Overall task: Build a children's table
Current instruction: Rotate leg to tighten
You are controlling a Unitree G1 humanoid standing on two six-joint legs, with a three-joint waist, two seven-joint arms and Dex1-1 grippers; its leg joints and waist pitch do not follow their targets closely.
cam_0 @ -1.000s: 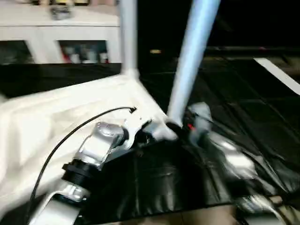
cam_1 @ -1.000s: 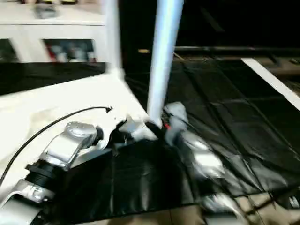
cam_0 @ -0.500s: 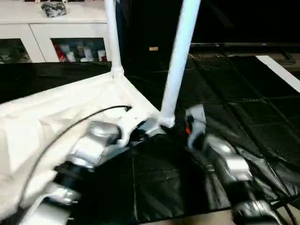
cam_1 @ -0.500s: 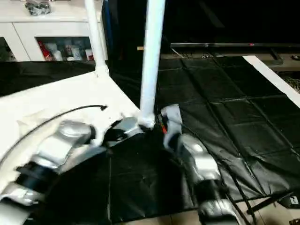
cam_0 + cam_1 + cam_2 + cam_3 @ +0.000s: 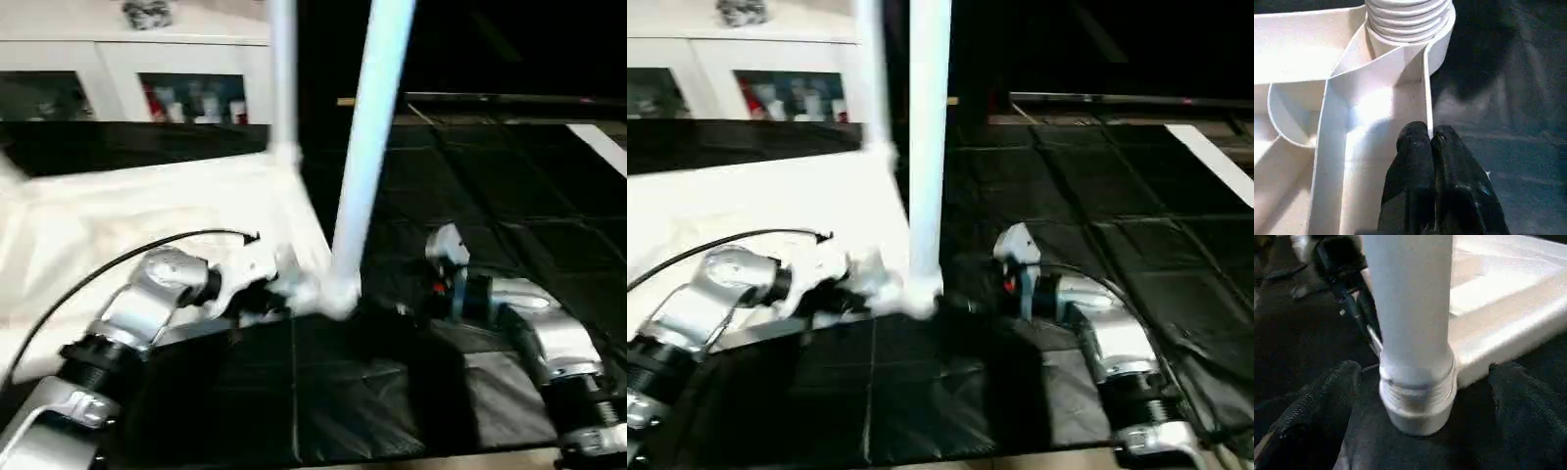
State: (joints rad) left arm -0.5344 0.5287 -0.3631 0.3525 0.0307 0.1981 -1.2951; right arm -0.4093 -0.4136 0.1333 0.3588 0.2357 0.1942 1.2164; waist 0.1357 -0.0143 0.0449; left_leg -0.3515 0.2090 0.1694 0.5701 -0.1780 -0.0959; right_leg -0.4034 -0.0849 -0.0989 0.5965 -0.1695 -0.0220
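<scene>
White plastic tabletop, inverted w/ ribbed underside up, lies on a black sheet covering the work table. Two white tubular legs stand upright from its corner sockets: near leg at the corner closest to the robot, far leg at the corner behind it. Near leg's flared, threaded end sits in the round corner socket, threads partly visible above the socket rim. Left pincer is closed, its two black fingertips pinched on the thin edge wall of the tabletop just beside that socket; silver left forearm w/ black cable reaches in over the tabletop. Right pincer is spread wide, one black finger on each side of the near leg's base, apart from it, not gripping; silver right forearm lies over the black sheet. Background: white cabinet w/ glass doors behind the tabletop.
</scene>
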